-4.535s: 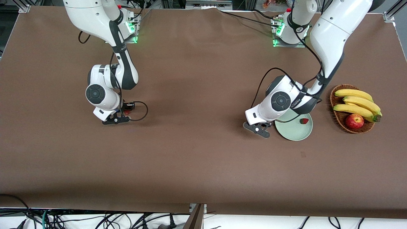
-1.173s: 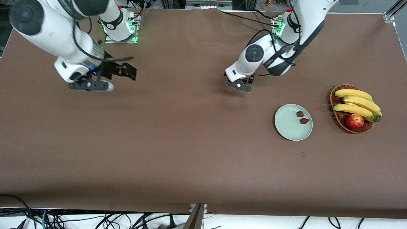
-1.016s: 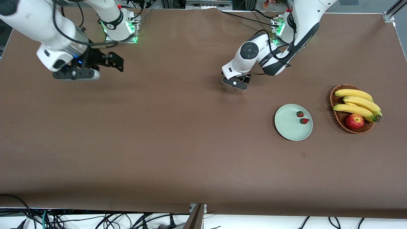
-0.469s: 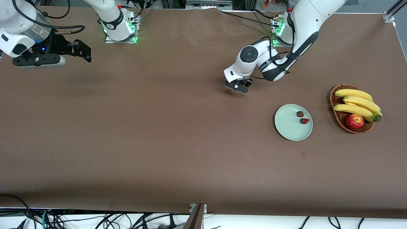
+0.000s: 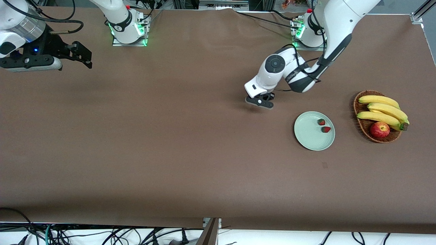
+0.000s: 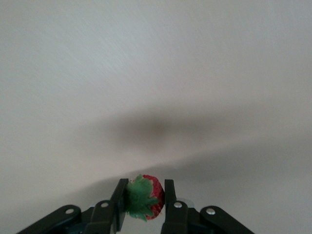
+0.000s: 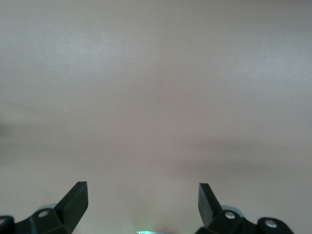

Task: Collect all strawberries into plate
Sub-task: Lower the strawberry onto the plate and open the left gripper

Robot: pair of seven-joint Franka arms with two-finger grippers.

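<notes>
The left end effector (image 5: 260, 102) hangs over bare desk (image 5: 190, 143) near the plate (image 5: 308, 137), pinching the third strawberry (image 6: 145, 197). Two berries (image 5: 324, 125) already lie in the plate. Next it likely must carry over and release. The right end effector (image 7: 141, 204) waits, spread wide.

Two strawberries (image 5: 323, 125) lie in the plate (image 5: 308, 136), beside the basket (image 5: 361, 124).

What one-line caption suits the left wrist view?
Left gripper with jaws shut on a red strawberry, green cap showing, above the bare brown tabletop.
</notes>
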